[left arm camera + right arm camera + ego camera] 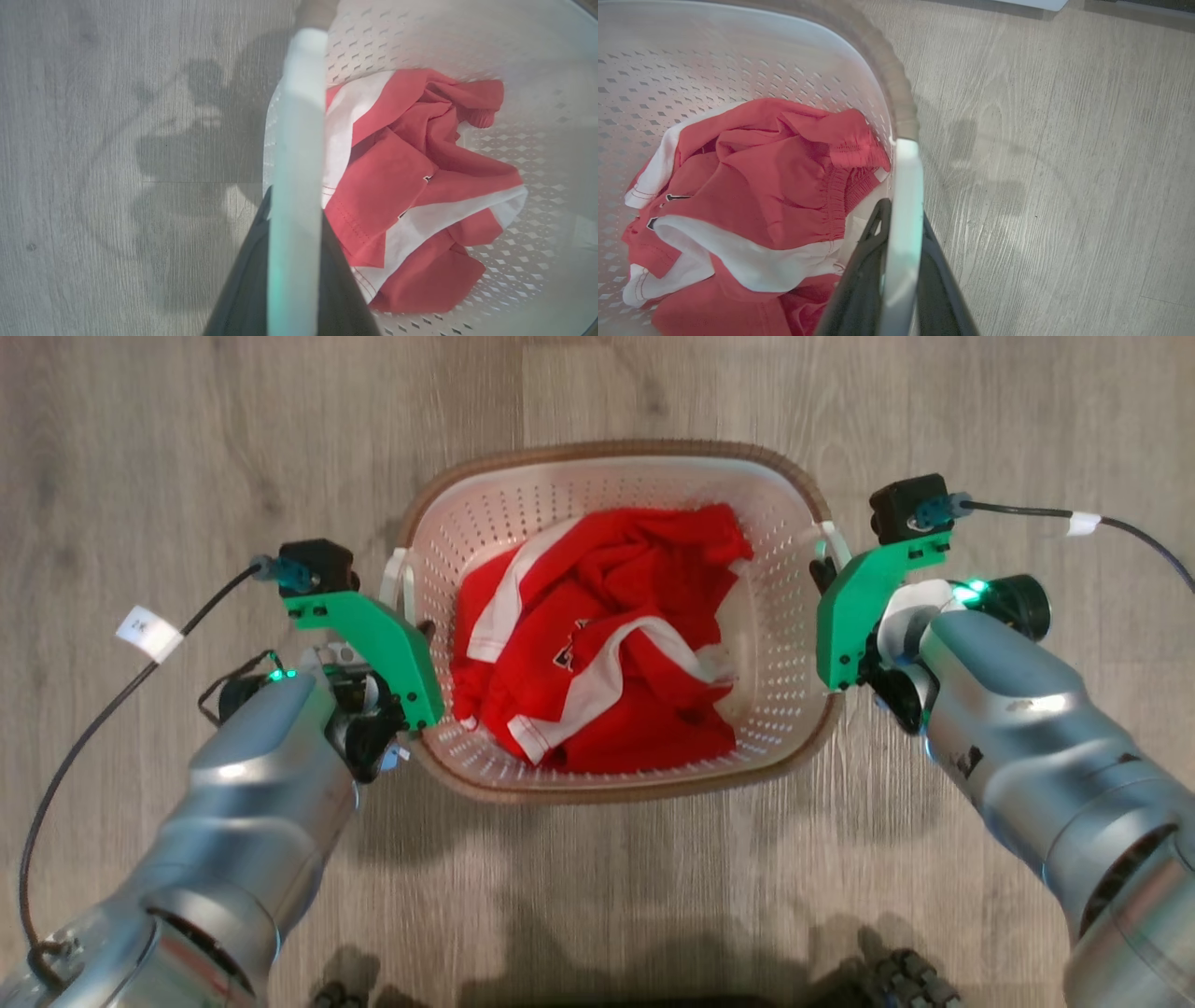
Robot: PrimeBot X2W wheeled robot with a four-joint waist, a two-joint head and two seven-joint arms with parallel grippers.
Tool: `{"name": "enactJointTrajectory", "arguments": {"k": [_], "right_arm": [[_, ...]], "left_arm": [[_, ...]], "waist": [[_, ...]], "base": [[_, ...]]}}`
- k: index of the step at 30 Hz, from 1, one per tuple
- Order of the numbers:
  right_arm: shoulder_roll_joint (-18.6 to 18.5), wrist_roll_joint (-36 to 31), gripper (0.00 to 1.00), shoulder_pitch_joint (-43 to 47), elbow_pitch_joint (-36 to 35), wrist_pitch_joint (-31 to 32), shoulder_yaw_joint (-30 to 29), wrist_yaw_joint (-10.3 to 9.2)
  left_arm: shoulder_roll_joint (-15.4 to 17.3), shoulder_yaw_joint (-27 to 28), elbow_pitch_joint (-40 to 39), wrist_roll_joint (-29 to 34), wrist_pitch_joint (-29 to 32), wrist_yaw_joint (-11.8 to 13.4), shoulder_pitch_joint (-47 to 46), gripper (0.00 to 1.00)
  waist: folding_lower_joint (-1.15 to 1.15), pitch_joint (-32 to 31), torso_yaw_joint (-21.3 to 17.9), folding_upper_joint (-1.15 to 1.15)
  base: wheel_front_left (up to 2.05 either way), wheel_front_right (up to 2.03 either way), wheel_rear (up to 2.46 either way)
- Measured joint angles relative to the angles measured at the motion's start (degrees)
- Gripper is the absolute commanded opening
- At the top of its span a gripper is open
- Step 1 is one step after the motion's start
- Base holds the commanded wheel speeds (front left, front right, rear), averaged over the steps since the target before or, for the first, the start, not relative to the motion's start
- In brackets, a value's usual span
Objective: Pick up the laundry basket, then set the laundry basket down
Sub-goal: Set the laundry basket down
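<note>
Midway across the floor, the laundry basket is clamped by its handles in left gripper and right gripper jaws; lifted unevenly, it could be tipped.

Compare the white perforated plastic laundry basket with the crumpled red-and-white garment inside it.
The white perforated plastic laundry basket is rigid; the red-and-white cloth garment is soft and crumpled. The basket is larger and holds the garment. The left gripper and right gripper clamp the basket's handles, not the garment. Both show white.
</note>
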Motion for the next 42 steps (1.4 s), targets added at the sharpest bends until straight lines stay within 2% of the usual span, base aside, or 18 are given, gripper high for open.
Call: {"name": "enactJointTrajectory", "arguments": {"k": [10,17,42], "right_arm": [[0.1,-1.7,0.00,-3.5,1.8,-7.1,-0.5,0.01],[-0.6,-3.3,0.00,-3.9,2.1,-9.4,-1.3,0.10],[-1.3,-7.2,0.00,-3.9,2.0,-9.8,-5.6,0.15]], "left_arm": [[-0.6,-1.2,0.1,0.4,-6.8,0.0,-3.2,0.00],[-1.2,-2.7,0.2,0.4,-9.6,0.1,-3.9,0.00],[-1.4,-6.6,-0.1,-2.5,-10.0,0.2,-5.9,0.00]], "waist": [[-0.01,7.7,0.3,0.00],[-0.01,11.0,0.8,0.00],[-0.01,15.6,1.3,0.00]], "base": [[0.00,0.00,0.00],[0.00,0.00,0.00],[0.00,0.00,0.00]]}}
